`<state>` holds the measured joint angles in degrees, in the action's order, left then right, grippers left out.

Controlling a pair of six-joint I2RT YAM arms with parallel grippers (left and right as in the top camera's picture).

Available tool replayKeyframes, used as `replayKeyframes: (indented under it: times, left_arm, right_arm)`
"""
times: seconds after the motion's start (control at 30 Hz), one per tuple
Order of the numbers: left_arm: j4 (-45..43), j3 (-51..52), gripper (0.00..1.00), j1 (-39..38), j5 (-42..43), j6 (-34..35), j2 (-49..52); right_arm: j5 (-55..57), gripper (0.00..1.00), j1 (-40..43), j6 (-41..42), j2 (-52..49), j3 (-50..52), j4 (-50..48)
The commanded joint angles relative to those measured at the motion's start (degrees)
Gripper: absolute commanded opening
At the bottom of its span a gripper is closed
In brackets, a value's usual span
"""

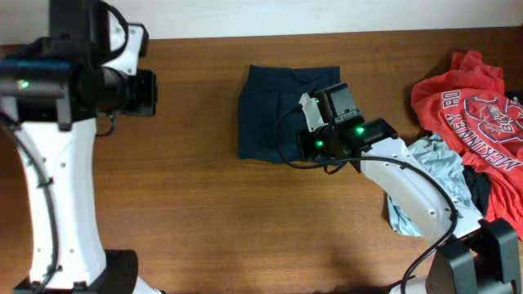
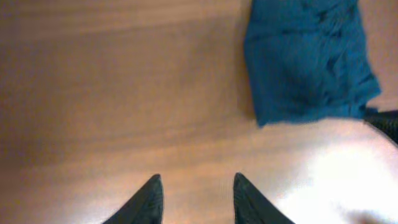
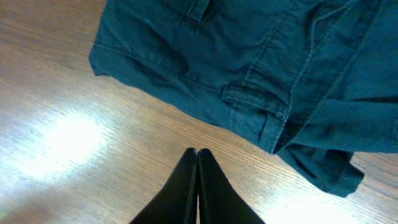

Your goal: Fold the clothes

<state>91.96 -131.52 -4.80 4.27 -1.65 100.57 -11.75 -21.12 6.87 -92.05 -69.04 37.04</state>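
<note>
Clothes (image 1: 270, 114) sit folded near-square at the far middle of the table (image 1: 204, 229), edges parallel to its sides; I see no clear long axis. Left gripper (image 2: 196, 199) parted, empty; right gripper (image 3: 197, 180) pinched together, empty, just beside the fabric.

navy clothes (image 1: 265, 114), folded compact rectangle, flat on table

Folded navy clothes (image 1: 270, 114), right arm (image 1: 409, 186) over their edge, red shirt (image 1: 470, 106) far right
</note>
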Motion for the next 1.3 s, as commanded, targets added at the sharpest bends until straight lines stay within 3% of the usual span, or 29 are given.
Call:
replayKeyframes:
  times: [0.0, 0.13, 0.33, 0.47, 0.53, 0.7, 0.93, 0.97, 1.07, 1.27]
  left_arm:
    - [-10.12, 14.05, 0.42, 0.04, 11.78, -2.86, 2.69]
    - [-27.43, 31.91, 0.45, -1.60, 21.73, -3.19, 3.72]
    - [-43.80, 46.47, 0.49, -4.81, 22.34, -3.19, 6.23]
    - [-49.05, 48.78, 0.59, -6.45, 21.55, -3.19, 8.83]
    - [-50.05, 48.83, 0.64, -7.50, 21.44, -3.17, 11.06]
    - [-53.29, 48.83, 0.77, -8.72, 21.73, -3.10, 15.96]
    - [-54.82, 48.83, 0.77, -11.76, 27.06, -1.60, 18.56]
    - [-54.75, 48.83, 0.63, -12.46, 27.06, -1.57, 18.56]
    - [-53.13, 48.81, 0.01, -13.88, 27.04, -1.60, 18.56]
    - [-41.51, 48.81, 0.01, -13.79, 30.25, -1.40, 18.45]
  right_arm:
    - [0.81, 0.05, -0.42, 2.71, 0.26, -0.13, -0.63]
    - [2.91, 0.15, -0.22, 3.69, -0.44, -0.09, -0.81]
    - [4.72, 0.17, 2.45, 4.20, -1.90, -0.09, 1.01]
    - [4.72, 0.43, 4.85, 4.35, -2.29, -0.09, 1.66]
    - [4.72, 0.52, 6.49, 4.35, -2.29, -0.09, 2.10]
    - [4.72, 0.59, 8.46, 4.09, -2.29, 0.15, 4.46]
    - [4.72, 0.59, 8.48, 4.11, -2.32, 0.35, 4.81]
    - [4.72, 0.59, 8.48, 4.11, -2.32, 0.35, 4.81]
    - [4.74, 0.59, 8.48, 4.11, -2.32, 0.35, 5.27]
    - [4.79, 0.58, 8.39, 1.88, -2.32, 0.35, 6.58]
